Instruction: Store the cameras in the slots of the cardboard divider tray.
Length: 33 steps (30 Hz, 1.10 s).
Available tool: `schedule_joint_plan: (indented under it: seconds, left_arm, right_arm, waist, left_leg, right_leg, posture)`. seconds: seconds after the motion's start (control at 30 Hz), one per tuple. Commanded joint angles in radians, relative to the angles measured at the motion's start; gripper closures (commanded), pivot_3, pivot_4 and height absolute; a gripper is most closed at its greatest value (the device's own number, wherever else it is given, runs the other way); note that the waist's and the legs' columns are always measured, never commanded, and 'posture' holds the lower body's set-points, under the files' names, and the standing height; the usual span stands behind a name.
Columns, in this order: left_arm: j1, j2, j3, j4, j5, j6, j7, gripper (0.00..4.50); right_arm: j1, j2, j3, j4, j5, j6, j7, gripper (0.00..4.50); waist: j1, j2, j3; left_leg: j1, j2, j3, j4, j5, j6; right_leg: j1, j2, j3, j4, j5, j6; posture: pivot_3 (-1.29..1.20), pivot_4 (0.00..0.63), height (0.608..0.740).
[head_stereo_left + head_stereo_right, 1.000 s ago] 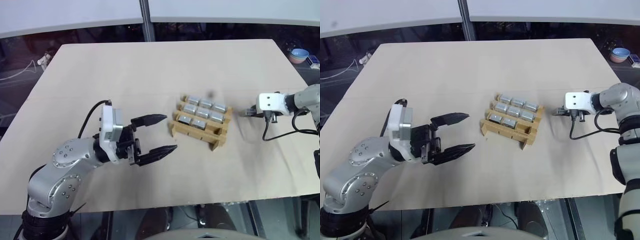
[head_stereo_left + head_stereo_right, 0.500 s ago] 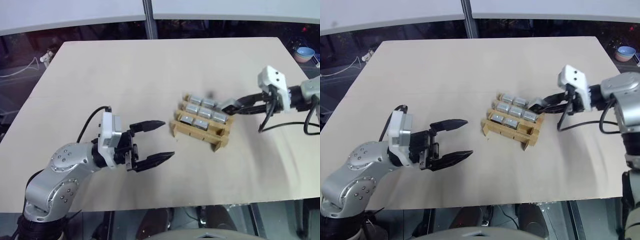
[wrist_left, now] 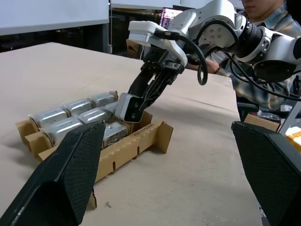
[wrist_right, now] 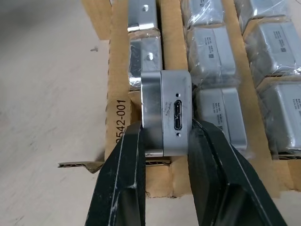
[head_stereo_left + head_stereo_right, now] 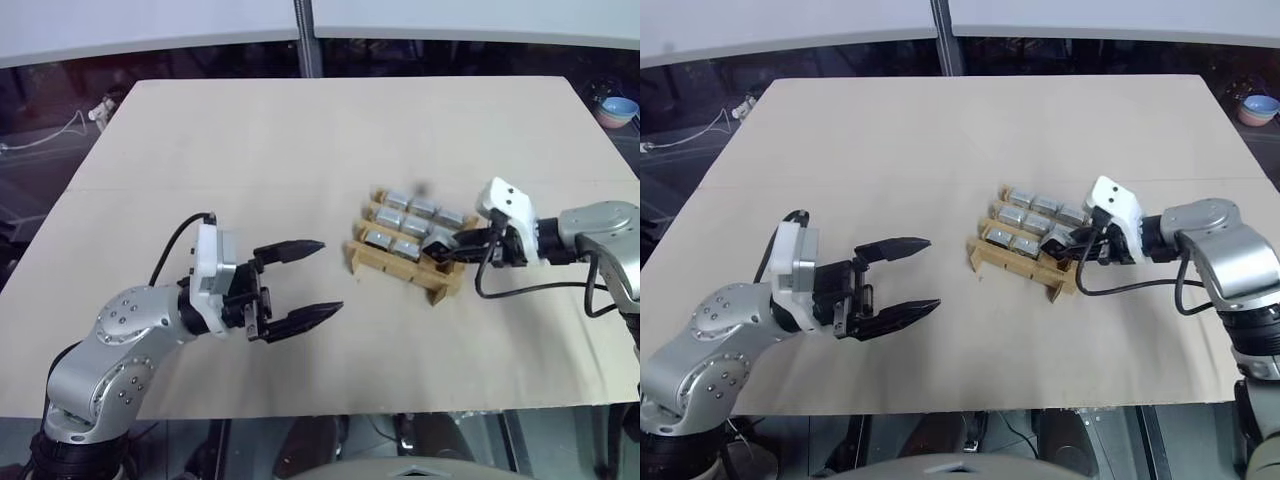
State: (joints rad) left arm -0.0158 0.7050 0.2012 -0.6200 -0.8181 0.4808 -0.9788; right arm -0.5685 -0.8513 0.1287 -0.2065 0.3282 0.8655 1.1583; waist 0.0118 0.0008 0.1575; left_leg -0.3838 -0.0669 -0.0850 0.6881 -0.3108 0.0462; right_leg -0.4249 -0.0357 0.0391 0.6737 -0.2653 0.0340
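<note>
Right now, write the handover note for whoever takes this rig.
Right gripper: jaws shut on the last camera, held over the near-row end slot of the cardboard divider tray.
Left gripper: jaws open, holding nothing, on the tray's left, apart from it.
Done: eight cameras sit in slots.
Left: lower the held camera into its slot and let go.

Right gripper (image 5: 452, 247) swung in, camera (image 3: 129, 106) now over tray (image 3: 141, 141).
</note>
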Motion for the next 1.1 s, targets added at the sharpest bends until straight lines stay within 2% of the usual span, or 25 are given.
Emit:
schedule_joint_plan:
  seconds: [0.03,0.17,0.5,0.6,0.67,0.77,0.9,0.97,1.1]
  left_arm:
    - [0.009,0.011,0.026,-0.022,-0.006,-0.022,0.000,0.00]
    - [0.010,0.010,0.022,-0.024,-0.004,-0.027,0.003,0.00]
    - [0.009,0.011,0.013,-0.028,0.007,-0.033,0.001,0.00]
    - [0.013,0.011,0.014,-0.031,0.008,-0.033,0.002,0.00]
    - [0.012,0.012,0.016,-0.030,0.005,-0.028,0.005,0.00]
    - [0.004,0.010,0.025,-0.027,-0.012,-0.006,0.034,0.00]
    - [-0.063,0.017,0.025,-0.004,-0.005,0.052,0.136,0.00]
    - [-0.102,0.044,0.031,0.029,-0.004,0.069,0.127,0.00]
    - [-0.133,0.156,0.088,0.106,-0.083,0.151,0.028,0.00]
  right_arm:
    - [0.015,-0.040,-0.007,-0.049,0.026,-0.001,0.018,3.79]
    - [0.021,-0.078,0.028,-0.054,0.016,-0.012,0.035,3.79]
    - [-0.034,-0.068,0.134,-0.007,-0.052,-0.048,0.014,3.79]
    - [-0.038,-0.070,0.119,-0.019,-0.031,-0.044,0.025,2.26]
    - [-0.017,-0.080,0.045,-0.062,0.015,-0.054,0.031,1.37]
    - [0.039,-0.043,-0.125,-0.093,0.078,-0.165,-0.011,1.37]
    - [0.120,-0.024,-0.321,-0.015,0.171,-0.312,0.049,1.37]
    - [0.138,-0.063,-0.371,0.055,0.172,-0.371,0.097,1.37]
    - [0.243,-0.211,-0.474,0.115,0.221,-0.358,0.246,1.37]
  waist:
    - [0.000,0.000,0.000]
    - [0.001,0.000,0.000]
    - [0.002,0.000,0.000]
    - [0.002,0.000,0.000]
    - [0.001,0.000,0.000]
    - [0.003,-0.001,0.000]
    - [0.004,-0.002,0.000]
    - [0.002,-0.002,0.000]
    - [0.002,-0.001,0.000]
  left_leg:
    - [0.000,0.000,0.000,0.000,0.000,0.000]
    - [0.000,0.000,0.000,0.000,0.000,0.000]
    - [0.000,0.000,0.000,0.000,0.000,0.000]
    - [0.000,0.000,-0.001,-0.001,0.000,0.000]
    - [0.000,0.000,0.000,-0.001,0.000,0.000]
    - [-0.001,0.000,-0.001,-0.001,0.000,0.000]
    - [0.000,0.000,-0.001,-0.001,0.000,0.000]
    - [0.001,0.000,-0.001,-0.001,0.000,0.000]
    - [0.001,0.000,-0.001,-0.001,0.000,0.000]
  right_leg:
    - [0.000,0.000,0.000,0.000,0.000,0.000]
    - [0.000,0.000,0.000,0.000,0.000,0.000]
    - [0.000,0.000,-0.001,-0.002,0.000,0.000]
    - [0.000,0.000,-0.001,-0.002,0.000,0.000]
    - [0.000,0.000,0.000,-0.002,0.000,0.000]
    - [0.000,0.000,-0.001,-0.002,0.000,0.000]
    - [0.002,0.000,-0.002,-0.002,0.000,0.000]
    - [0.003,0.000,-0.001,-0.002,0.000,0.000]
    - [0.002,0.000,-0.001,-0.002,0.000,0.000]
  posture:
    - [0.00,0.150,0.740]
    - [0.00,0.150,0.740]
    - [0.00,0.150,0.740]
    - [0.00,0.150,0.740]
    - [0.00,0.150,0.740]
    - [0.00,0.150,0.740]
    - [0.00,0.150,0.740]
    - [0.00,0.150,0.740]
    - [0.00,0.150,0.740]
